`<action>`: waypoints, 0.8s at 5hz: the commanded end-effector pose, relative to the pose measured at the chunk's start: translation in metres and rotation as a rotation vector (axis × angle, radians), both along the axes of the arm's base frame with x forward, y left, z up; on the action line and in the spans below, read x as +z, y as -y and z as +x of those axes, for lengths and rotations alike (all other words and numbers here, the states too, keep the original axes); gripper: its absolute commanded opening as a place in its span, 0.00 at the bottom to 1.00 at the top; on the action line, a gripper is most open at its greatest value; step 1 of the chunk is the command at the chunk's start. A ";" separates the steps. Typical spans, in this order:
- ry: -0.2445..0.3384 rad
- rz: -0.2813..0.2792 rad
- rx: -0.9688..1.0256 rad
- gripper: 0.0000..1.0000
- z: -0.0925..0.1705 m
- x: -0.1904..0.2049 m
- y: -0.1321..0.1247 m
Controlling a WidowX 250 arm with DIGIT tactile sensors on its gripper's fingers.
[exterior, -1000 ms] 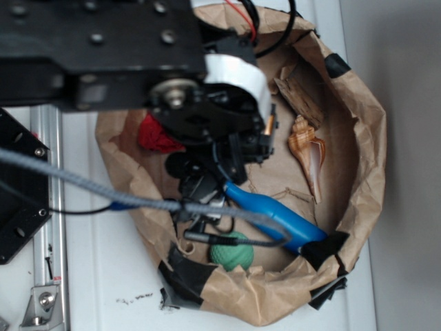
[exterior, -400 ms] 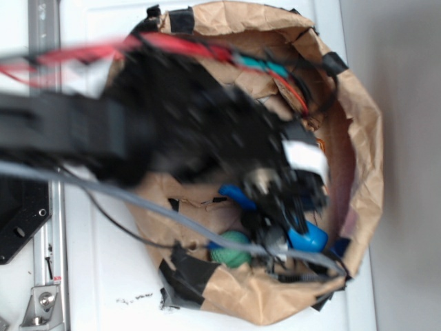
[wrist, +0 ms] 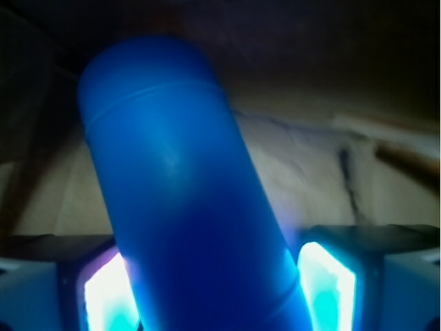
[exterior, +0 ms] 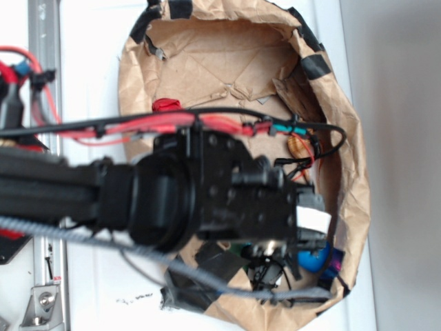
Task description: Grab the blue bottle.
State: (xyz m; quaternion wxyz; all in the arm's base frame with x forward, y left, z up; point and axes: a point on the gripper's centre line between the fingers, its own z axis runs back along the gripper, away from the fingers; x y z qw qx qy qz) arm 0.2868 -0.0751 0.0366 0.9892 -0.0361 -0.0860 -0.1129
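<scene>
The black WidowX arm [exterior: 172,200] reached in from the left across the crumpled brown paper bag with black tape patches on its rim [exterior: 344,124], which lay open on the white worktop [exterior: 89,62]. Its gripper [exterior: 303,258] sat low at the bag's lower right inside edge, mostly hidden under the wrist body in the exterior view. The smooth bright blue plastic bottle [wrist: 186,207] filled the wrist view: the cylindrical body ran tilted from upper left down to lower right, sitting between the two fingers [wrist: 324,283], which glowed pale blue on either side of it. The fingers looked pressed up against the bottle's sides, so the gripper was clamped on it, though the exact contact lines were washed out by glare. In the exterior view only a small patch of the blue bottle [exterior: 313,260] showed, just right of the gripper and close to the bag's lower right wall. A small red object [exterior: 165,105] lay at the bag's left inner wall, too cut off to identify. A tan spiral seashell [exterior: 298,147] poked out just above the wrist, partly covered by red and black cables [exterior: 207,123] running along the arm. A metal rail [exterior: 43,41] ran along the worktop's left edge.
</scene>
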 end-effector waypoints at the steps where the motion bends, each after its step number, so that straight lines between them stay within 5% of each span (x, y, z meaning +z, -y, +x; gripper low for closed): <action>1: -0.041 0.129 0.151 0.00 -0.027 0.114 -0.058; 2: -0.135 0.149 0.393 0.00 -0.057 0.157 -0.073; 3: -0.150 0.058 0.497 0.00 -0.063 0.160 -0.073; 4: -0.176 0.042 0.517 0.00 -0.061 0.152 -0.075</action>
